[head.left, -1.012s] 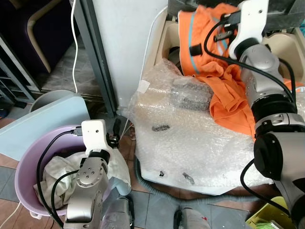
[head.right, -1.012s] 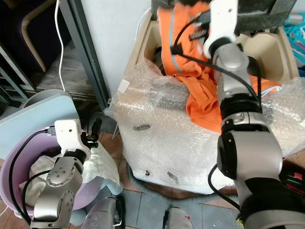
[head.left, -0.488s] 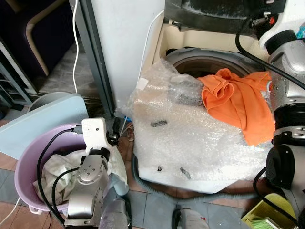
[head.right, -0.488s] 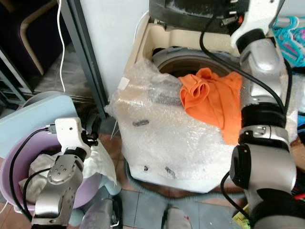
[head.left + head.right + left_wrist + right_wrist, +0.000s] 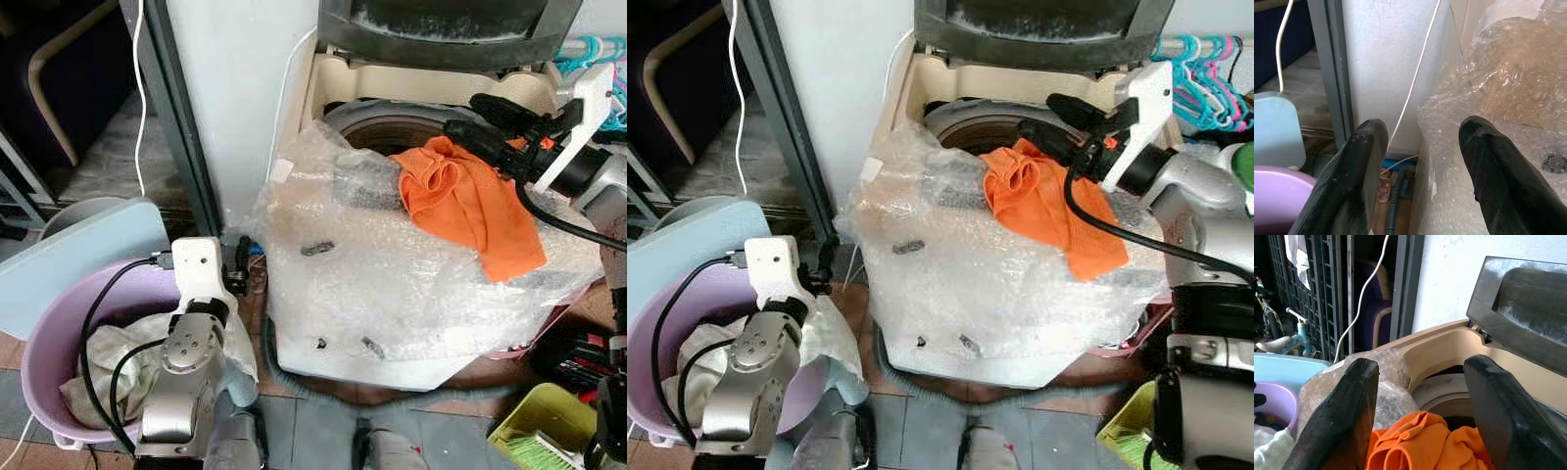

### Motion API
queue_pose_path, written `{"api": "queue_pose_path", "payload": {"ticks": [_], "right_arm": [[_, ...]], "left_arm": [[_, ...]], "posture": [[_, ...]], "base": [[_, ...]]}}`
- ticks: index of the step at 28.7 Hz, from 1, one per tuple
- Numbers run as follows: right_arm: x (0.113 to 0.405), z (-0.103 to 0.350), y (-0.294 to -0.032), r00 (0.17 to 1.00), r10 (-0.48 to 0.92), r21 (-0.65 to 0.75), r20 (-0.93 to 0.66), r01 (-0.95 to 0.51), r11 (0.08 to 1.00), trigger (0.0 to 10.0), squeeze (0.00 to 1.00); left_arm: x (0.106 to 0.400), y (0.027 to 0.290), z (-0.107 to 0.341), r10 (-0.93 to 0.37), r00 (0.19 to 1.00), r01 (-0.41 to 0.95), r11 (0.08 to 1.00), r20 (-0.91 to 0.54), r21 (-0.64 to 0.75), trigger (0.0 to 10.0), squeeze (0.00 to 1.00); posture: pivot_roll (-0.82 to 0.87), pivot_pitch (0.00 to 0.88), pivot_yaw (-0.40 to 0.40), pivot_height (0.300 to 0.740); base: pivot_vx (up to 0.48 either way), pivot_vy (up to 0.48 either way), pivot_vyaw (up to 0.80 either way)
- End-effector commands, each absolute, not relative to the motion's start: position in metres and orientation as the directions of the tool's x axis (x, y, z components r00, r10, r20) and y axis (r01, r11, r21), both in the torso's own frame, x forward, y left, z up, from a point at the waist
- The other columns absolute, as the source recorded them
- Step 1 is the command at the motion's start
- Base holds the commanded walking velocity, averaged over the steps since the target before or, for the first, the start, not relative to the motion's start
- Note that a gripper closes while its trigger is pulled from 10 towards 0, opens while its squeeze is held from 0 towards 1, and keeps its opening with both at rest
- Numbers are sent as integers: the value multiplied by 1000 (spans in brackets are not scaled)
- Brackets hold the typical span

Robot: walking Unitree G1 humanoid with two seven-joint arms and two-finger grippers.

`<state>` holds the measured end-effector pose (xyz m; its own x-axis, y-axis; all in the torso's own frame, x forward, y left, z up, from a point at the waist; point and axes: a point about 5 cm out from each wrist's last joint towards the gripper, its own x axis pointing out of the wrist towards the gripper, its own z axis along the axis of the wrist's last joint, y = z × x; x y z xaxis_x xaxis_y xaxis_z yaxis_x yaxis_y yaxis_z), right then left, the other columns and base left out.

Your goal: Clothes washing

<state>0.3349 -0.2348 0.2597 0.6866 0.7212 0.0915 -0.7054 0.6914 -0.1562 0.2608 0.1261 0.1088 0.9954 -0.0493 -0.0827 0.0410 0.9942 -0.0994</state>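
Loading half done, by my reading. Orange shirt [image 5: 470, 196] lies draped over near rim of top-load washing machine [image 5: 382, 88], partly on bubble wrap [image 5: 392, 274] covering its front, not yet down in drum. Right gripper [image 5: 480, 122] hovers just above shirt, jaws apart, empty. Left gripper [image 5: 1420, 161] low at left beside purple basin [image 5: 49, 333], jaws apart, empty. Pale laundry [image 5: 108, 352] in basin left to move.

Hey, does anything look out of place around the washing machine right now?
Yes: the orange shirt is not in the drum; it lies draped over the rim and onto the bubble wrap that covers the washing machine.
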Motion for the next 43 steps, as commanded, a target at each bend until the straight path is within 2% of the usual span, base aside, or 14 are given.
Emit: {"api": "queue_pose_path", "payload": {"ticks": [1, 5, 7, 10, 11, 12, 13, 19, 24, 26, 29, 36, 39, 43], "right_arm": [[327, 257, -236, 639, 769, -159, 29, -757, 634, 10000, 1000], [320, 242, -236, 575, 814, -115, -81, -817, 565, 10000, 1000], [317, 223, -235, 540, 816, -108, -208, -842, 529, 10000, 1000], [317, 210, -236, 536, 790, -136, -298, -843, 521, 10000, 1000], [322, 204, -236, 565, 762, -160, -316, -824, 544, 10000, 812], [326, 201, -235, 585, 743, -178, -325, -810, 559, 10000, 812], [331, 198, -232, 614, 720, -203, -324, -788, 581, 10000, 0], [349, 191, -226, 736, 595, -329, -324, -677, 658, 10000, 0], [361, 206, -236, 815, 520, -408, -256, -579, 706, 10000, 0], [367, 219, -242, 862, 472, -427, -187, -504, 751, 10000, 0], [379, 256, -260, 952, 307, -455, 18, -265, 850, 10000, 0], [381, 297, -262, 934, 259, -400, 248, -145, 905, 10000, 0], [382, 312, -242, 883, 332, -408, 333, -182, 895, 10000, 0], [381, 305, -220, 832, 461, -439, 308, -306, 845, 10000, 0]], "left_arm": [[261, 124, 109, -60, 995, 52, 993, -76, -103, 10000, 0], [261, 125, 109, -58, 996, 50, 994, -74, -102, 10000, 0], [261, 126, 109, -56, 996, 48, 994, -74, -101, 10000, 0], [261, 126, 109, -56, 996, 49, 994, -73, -101, 10000, 0], [261, 125, 109, -55, 996, 48, 994, -72, -101, 10000, 0], [261, 125, 109, -54, 996, 47, 994, -72, -100, 10000, 0], [261, 124, 109, -55, 996, 48, 994, -74, -98, 10000, 0], [262, 121, 108, -69, 995, 62, 993, -78, -98, 10000, 0], [263, 122, 109, -68, 995, 60, 994, -76, -96, 10000, 0], [263, 122, 108, -65, 995, 58, 994, -76, -95, 10000, 0], [263, 122, 107, -62, 995, 55, 994, -79, -93, 10000, 0], [264, 120, 108, -67, 995, 59, 994, -76, -94, 10000, 0], [265, 122, 108, -48, 996, 42, 996, -78, -80, 10000, 0], [267, 123, 107, -28, 996, 23, 997, -80, -67, 10000, 0]], "posture": [[-4, 87, -3, 740], [-1, 85, -4, 740], [2, 86, -5, 740], [3, 86, -6, 740], [1, 87, -4, 740], [1, 87, -4, 740], [0, 89, -3, 740], [0, 91, 0, 740], [3, 91, -2, 740], [2, 91, -3, 740], [-2, 91, -2, 740], [-5, 91, 3, 740], [-7, 93, 8, 740], [-11, 91, 10, 740]], "base": [[0, 0, 0], [0, 0, 0], [0, 0, 0], [0, 0, 0], [0, 0, 0], [0, 0, 0], [0, 0, 0], [0, 0, 0], [0, 0, 0], [0, 0, 0], [0, 0, 0], [0, 0, 0], [0, 0, 0], [0, 0, 0]]}}
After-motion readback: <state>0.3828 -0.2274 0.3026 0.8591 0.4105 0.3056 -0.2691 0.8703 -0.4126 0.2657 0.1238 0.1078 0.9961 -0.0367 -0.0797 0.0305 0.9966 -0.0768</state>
